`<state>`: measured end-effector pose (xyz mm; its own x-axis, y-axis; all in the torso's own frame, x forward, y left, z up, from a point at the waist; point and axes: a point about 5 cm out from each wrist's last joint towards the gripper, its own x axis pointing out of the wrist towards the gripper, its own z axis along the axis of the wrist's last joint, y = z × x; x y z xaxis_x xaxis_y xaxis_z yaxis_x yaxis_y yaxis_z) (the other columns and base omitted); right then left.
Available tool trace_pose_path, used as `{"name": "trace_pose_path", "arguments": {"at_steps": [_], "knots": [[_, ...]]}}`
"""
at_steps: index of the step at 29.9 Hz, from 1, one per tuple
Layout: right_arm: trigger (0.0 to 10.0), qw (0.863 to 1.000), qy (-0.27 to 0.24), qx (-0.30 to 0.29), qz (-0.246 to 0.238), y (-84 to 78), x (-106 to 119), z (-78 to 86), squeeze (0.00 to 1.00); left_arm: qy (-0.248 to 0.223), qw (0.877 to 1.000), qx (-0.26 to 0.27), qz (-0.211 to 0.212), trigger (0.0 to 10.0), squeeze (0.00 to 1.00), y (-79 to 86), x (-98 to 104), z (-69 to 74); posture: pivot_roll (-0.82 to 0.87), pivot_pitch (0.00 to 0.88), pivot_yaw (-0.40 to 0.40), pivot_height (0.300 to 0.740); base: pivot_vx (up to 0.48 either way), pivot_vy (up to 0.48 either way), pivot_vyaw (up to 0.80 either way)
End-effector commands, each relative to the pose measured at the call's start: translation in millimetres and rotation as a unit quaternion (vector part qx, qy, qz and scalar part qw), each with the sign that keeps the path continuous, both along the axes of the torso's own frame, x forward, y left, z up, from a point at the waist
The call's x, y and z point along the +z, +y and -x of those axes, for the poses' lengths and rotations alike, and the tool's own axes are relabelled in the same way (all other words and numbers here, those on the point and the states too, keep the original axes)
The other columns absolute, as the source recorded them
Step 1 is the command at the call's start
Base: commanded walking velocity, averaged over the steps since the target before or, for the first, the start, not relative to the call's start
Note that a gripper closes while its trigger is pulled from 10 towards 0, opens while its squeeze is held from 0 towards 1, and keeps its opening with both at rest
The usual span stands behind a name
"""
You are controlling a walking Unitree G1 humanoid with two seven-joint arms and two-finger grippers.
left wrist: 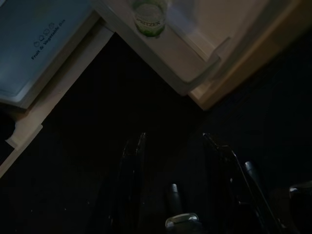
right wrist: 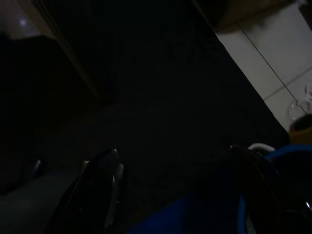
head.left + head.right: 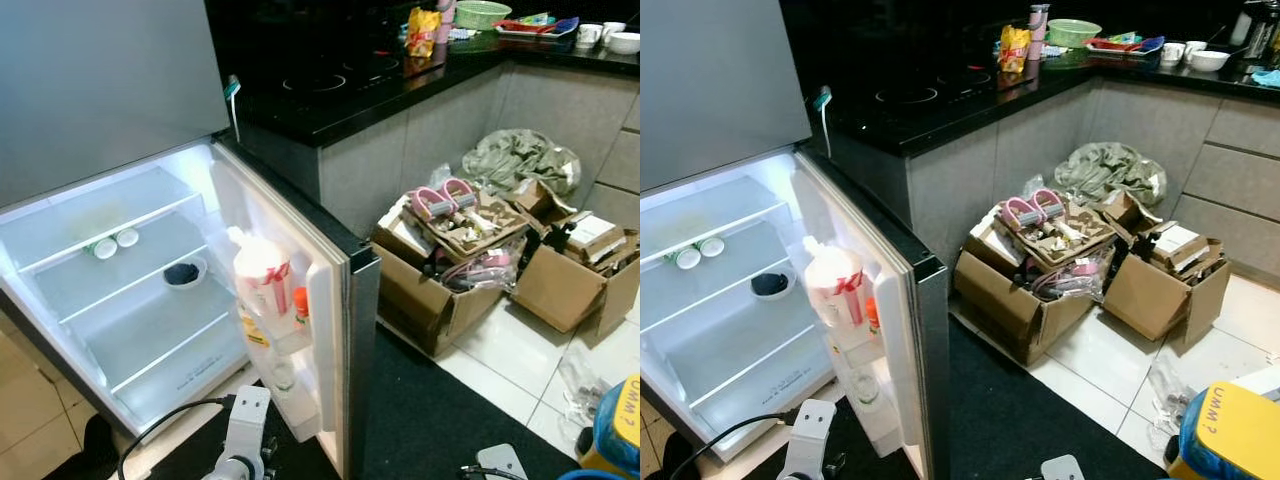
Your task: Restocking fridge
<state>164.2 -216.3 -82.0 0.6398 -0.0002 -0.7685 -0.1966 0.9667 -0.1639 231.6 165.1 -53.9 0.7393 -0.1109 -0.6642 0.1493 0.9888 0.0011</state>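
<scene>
Fridge (image 3: 110, 250) stands open on my left, its lit shelves nearly bare: two small white-capped items (image 3: 115, 242) lie side by side on an upper shelf, and a small bowl with something dark in it (image 3: 184, 272) sits on the shelf below. Fridge door (image 3: 300, 330) swings out toward me; its racks carry a tall white container with red lettering (image 3: 262, 275), an orange-capped bottle (image 3: 300, 305) just beside it, and a clear bottle with a green base (image 1: 150, 18) lower down, seen through my left wrist camera. Left gripper (image 1: 178, 161) hangs low over the dark mat (image 3: 430, 420) in front of the door, fingers parted and holding nothing. Right gripper (image 2: 175, 165) also hangs over that mat, fingers spread wide; something blue (image 2: 195, 214) sits between them in a very dark view, and I cannot tell whether they grip it. To my right, open cardboard boxes (image 3: 480, 260) full of clutter sit on the white tile against the grey cabinets, beneath a black counter (image 3: 340, 90) holding a green bowl (image 3: 482, 14) and a yellow snack bag (image 3: 422, 30). A blue-and-yellow object (image 3: 1225, 435) sits at the lower right.
</scene>
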Motion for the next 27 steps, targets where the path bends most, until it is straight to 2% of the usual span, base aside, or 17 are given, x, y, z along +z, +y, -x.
{"name": "trace_pose_path", "arguments": {"at_steps": [1, 2, 3, 4, 5, 7, 8, 11, 12, 13, 17, 18, 20, 21, 23, 26, 27], "knots": [[10.0, 1.000, -0.019, -0.003, 0.002, 1.6, 4.2, -9.4, 0.00, -0.004, 1.000, 0.002, -0.004, 10.0, 0.00, 3.8, -0.1, 1.4, -0.10, 0.015, 0.037, 0.726, 0.000, 0.000, 0.00], [10.0, 0.999, -0.029, -0.015, 0.014, -1.3, 7.4, -15.5, 0.00, -0.006, 1.000, 0.007, -0.001, 10.0, 0.00, 4.6, 0.0, 1.5, -0.10, 0.015, 0.041, 0.726, 0.000, 0.000, 0.00], [6.2, 0.998, -0.051, -0.038, 0.011, -5.1, 14.0, -26.6, 0.00, -0.003, 1.000, 0.015, 0.000, 10.0, 0.00, 6.9, -0.9, 2.9, -0.10, 0.014, 0.043, 0.726, 0.000, 0.000, 0.00], [6.2, 0.996, -0.067, -0.054, 0.006, -7.7, 18.8, -34.0, 0.00, 0.000, 1.000, 0.020, 0.001, 10.0, 0.00, 8.6, -1.6, 3.9, -0.10, 0.014, 0.045, 0.726, 0.000, 0.000, 0.00], [0.0, 0.994, -0.092, -0.063, -0.013, -8.0, 27.0, -46.6, 0.00, 0.004, 1.000, 0.021, -0.009, 10.0, 0.00, 11.8, -2.9, 6.2, -0.10, 0.014, 0.045, 0.726, 0.000, 0.000, 0.00], [0.0, 0.992, -0.108, -0.066, -0.028, -7.7, 32.4, -54.5, 0.00, 0.006, 1.000, 0.021, -0.017, 10.0, 0.00, 14.0, -3.8, 7.7, -0.10, 0.014, 0.045, 0.726, 0.000, 0.000, 0.00], [0.0, 0.988, -0.141, -0.055, -0.034, -4.3, 47.8, -77.8, 0.00, 0.016, 0.999, 0.019, -0.037, 10.0, 0.00, 19.6, -6.5, 12.4, -0.11, 0.015, 0.049, 0.726, 0.000, 0.000, 0.00], [0.0, 0.984, -0.164, -0.052, -0.041, 0.4, 61.0, -96.9, 0.00, 0.017, 0.998, 0.027, -0.052, 10.0, 0.00, 25.8, -7.4, 15.3, -0.11, 0.017, 0.050, 0.726, 0.000, 0.000, 0.00], [1.7, 0.983, -0.170, -0.047, -0.042, 5.4, 67.7, -107.4, 0.00, 0.018, 0.998, 0.033, -0.060, 10.0, 0.00, 29.2, -7.8, 16.8, -0.11, 0.021, 0.049, 0.726, 0.000, 0.000, 0.00], [10.0, 0.983, -0.174, -0.034, -0.046, 13.9, 75.1, -119.1, 0.00, 0.023, 0.997, 0.037, -0.069, 10.0, 0.00, 32.6, -8.9, 19.1, -0.11, 0.023, 0.048, 0.726, 0.000, 0.000, 0.00], [10.0, 0.982, -0.180, 0.018, -0.050, 38.5, 91.7, -142.3, 0.00, 0.034, 0.995, 0.038, -0.084, 10.0, 0.00, 36.9, -11.4, 23.6, -0.11, 0.027, 0.045, 0.726, 0.000, 0.000, 0.00], [10.0, 0.977, -0.198, 0.066, -0.045, 62.2, 108.0, -159.5, 0.00, 0.037, 0.995, 0.037, -0.084, 10.0, 0.00, 36.9, -12.6, 25.9, -0.10, 0.030, 0.041, 0.726, 0.000, 0.000, 0.00], [10.0, 0.972, -0.213, 0.092, -0.046, 79.5, 120.6, -170.4, 0.00, 0.037, 0.995, 0.037, -0.082, 10.0, 0.00, 35.9, -13.0, 26.5, -0.10, 0.029, 0.035, 0.726, 0.000, 0.000, 0.00], [10.0, 0.972, -0.213, 0.092, -0.046, 79.5, 120.6, -170.4, 0.00, 0.037, 0.995, 0.037, -0.082, 10.0, 0.00, 35.9, -13.0, 26.5, -0.10, 0.029, 0.035, 0.726, 0.000, 0.000, 0.00], [10.0, 0.964, -0.228, 0.119, -0.067, 103.1, 135.5, -180.6, 0.00, 0.038, 0.995, 0.038, -0.081, 10.0, 0.00, 34.6, -14.2, 28.6, -0.10, 0.030, 0.032, 0.726, 0.000, 0.000, 0.00], [10.0, 0.962, -0.231, 0.127, -0.073, 109.6, 139.7, -183.0, 0.00, 0.039, 0.995, 0.038, -0.081, 10.0, 0.00, 34.3, -14.6, 29.2, -0.10, 0.030, 0.032, 0.726, 0.000, 0.000, 0.00], [10.0, 0.957, -0.233, 0.148, -0.089, 123.7, 146.3, -185.8, 0.00, 0.040, 0.995, 0.039, -0.080, 10.0, 0.00, 34.4, -15.1, 30.0, -0.09, 0.031, 0.028, 0.726, 0.000, 0.000, 0.00]]}}
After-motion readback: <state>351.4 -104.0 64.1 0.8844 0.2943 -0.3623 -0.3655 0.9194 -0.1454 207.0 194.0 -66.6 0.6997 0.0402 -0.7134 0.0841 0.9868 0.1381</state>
